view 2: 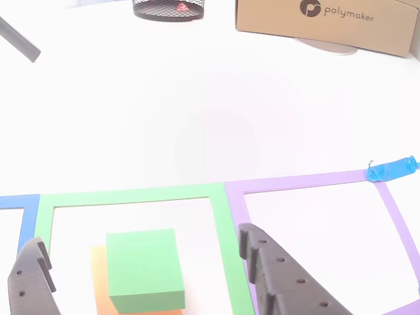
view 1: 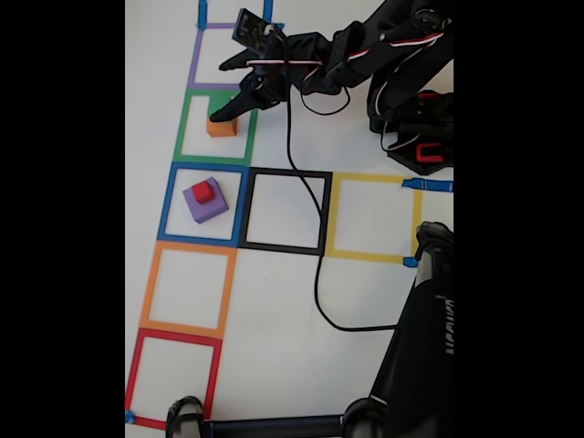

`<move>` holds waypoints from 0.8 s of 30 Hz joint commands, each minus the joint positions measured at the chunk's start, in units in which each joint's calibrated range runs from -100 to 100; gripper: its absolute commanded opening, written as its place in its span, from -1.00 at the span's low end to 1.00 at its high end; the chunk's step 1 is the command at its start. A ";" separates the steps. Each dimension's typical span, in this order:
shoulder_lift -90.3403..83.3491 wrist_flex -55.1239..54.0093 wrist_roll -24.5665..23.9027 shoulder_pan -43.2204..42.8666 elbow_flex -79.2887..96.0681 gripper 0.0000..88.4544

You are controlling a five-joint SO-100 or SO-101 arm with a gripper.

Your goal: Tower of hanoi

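In the fixed view my gripper [view 1: 224, 111] reaches down over the orange cube [view 1: 221, 128], which sits inside the green taped square [view 1: 182, 123]. The other view looks down between the fingers. There a green cube [view 2: 144, 269] rests on the orange cube [view 2: 98, 275], whose edge peeks out at its left. My gripper [view 2: 143, 239] is open, with the left finger [view 2: 29, 282] and right finger [view 2: 275, 275] standing apart from the green cube's sides. A purple cube [view 1: 208, 208] with a red cube [view 1: 203, 191] on top sits in the blue taped square [view 1: 166, 205].
Further taped squares lie around: purple [view 1: 195, 55], black [view 1: 287, 173], yellow [view 1: 370, 178], orange [view 1: 187, 246] and red [view 1: 173, 336]. A black cable [view 1: 318, 274] crosses the table. A dark stand [view 1: 420, 356] rises at lower right. A cardboard box [view 2: 328, 23] and mesh basket [view 2: 167, 9] stand far off.
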 commanded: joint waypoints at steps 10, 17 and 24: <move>18.40 -18.31 0.36 -1.91 -3.13 -0.27; 23.81 -20.01 0.36 -1.14 -6.13 -0.28; 26.72 -20.34 0.36 -2.19 -7.95 -0.34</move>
